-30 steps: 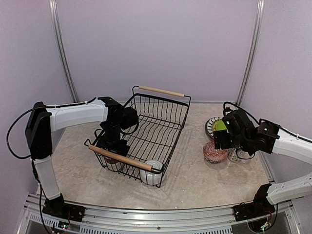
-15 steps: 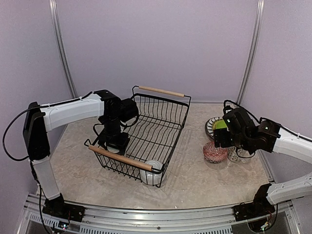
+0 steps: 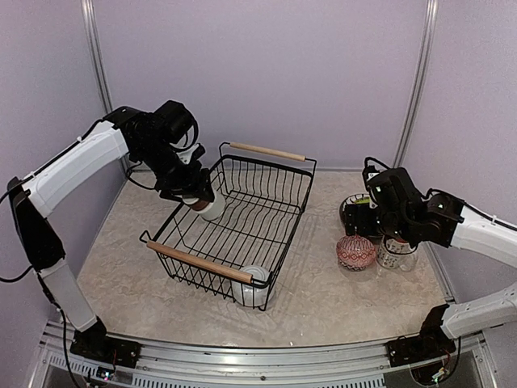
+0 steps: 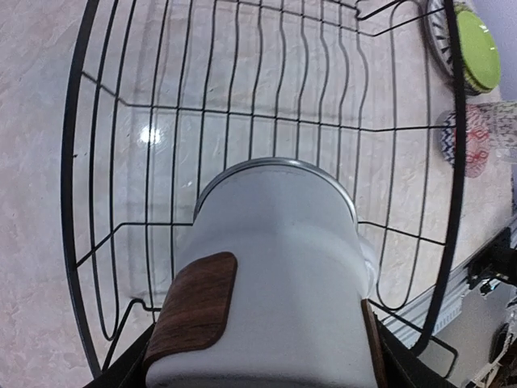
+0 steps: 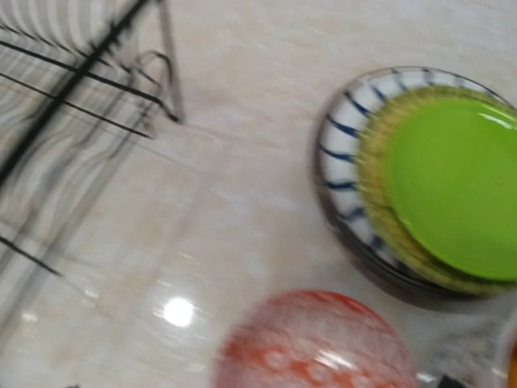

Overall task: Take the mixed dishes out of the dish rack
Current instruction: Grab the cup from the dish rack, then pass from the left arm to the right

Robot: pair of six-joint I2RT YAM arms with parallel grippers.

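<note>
My left pincer (image 3: 196,200) pinches a white mug (image 4: 275,234), held in the air above the near left part of the dish rack (image 3: 202,263). A second mug (image 3: 254,284) sits in the rack's near right corner. My right pincer (image 3: 367,218) hangs over the green plate (image 5: 452,174), which is stacked on the striped plate (image 5: 343,149) near the table's right edge, with the bowl (image 5: 315,347) just beside them. It is spread wide open.

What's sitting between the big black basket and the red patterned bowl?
Nothing: only bare tabletop lies between the dish rack and the bowl, as the top view shows.
</note>
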